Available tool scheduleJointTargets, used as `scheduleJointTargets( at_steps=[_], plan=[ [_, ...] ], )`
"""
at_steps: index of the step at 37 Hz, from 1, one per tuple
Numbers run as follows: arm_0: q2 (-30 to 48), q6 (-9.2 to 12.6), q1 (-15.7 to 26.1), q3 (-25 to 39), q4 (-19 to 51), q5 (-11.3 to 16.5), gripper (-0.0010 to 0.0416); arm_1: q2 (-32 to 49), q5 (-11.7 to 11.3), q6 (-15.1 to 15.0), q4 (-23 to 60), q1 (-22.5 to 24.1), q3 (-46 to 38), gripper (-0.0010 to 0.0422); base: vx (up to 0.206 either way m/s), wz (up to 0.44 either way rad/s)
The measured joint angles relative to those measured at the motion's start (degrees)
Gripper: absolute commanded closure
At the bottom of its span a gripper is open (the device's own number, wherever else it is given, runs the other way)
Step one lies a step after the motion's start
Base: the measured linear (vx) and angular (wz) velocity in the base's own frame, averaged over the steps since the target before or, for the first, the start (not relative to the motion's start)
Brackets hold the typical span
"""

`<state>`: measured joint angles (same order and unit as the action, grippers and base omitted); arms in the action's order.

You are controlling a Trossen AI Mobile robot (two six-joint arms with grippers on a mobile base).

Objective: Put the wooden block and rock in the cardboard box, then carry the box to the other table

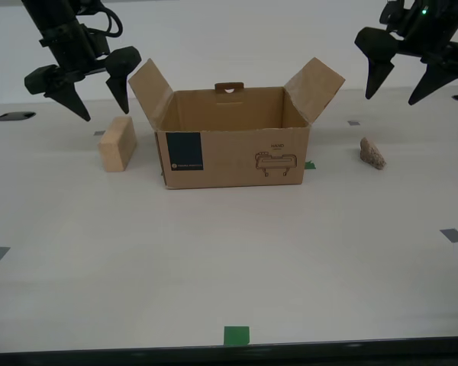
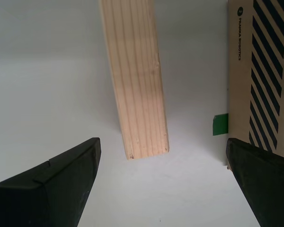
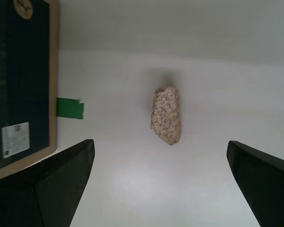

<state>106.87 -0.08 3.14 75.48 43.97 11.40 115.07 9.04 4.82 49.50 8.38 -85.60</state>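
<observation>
The cardboard box [image 1: 233, 156] stands open mid-table, flaps spread. The wooden block [image 1: 117, 143] stands on the table toward the exterior view's left of the box. My second gripper [image 1: 105, 113] hovers open above and behind it; its wrist view shows the block [image 2: 137, 80] lying between the spread fingers of that gripper [image 2: 162, 143], untouched, beside the box wall [image 2: 260, 71]. The rock [image 1: 372, 152] lies toward the exterior view's right of the box. My first gripper [image 1: 393, 95] hangs open high above it, the rock [image 3: 166, 115] centred between its fingers. The other table is out of view.
Grey tape squares [image 1: 453, 235] and green tape marks [image 1: 237, 335] dot the pale tabletop. A green tape piece [image 3: 70, 108] sits at the box's corner. A dark oval [image 1: 16, 116] lies at the exterior view's far left. The table's front edge runs along the exterior view's bottom.
</observation>
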Motion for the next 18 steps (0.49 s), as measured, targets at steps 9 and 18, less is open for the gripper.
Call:
scheduleJointTargets(
  at_steps=[9, 18],
  plan=[
    [4.3, -3.0, 0.0, -0.1, -2.4, -1.1, 0.0017, 0.0, 0.0, 0.0, 0.0, 0.1, 1.1, 0.005, 0.0, 0.0],
    [8.0, -4.8, 0.2, -0.2, -4.5, -1.1, 0.0017, 0.0, 0.0, 0.0, -0.1, 0.1, 1.4, 0.005, 0.0, 0.0]
  ],
)
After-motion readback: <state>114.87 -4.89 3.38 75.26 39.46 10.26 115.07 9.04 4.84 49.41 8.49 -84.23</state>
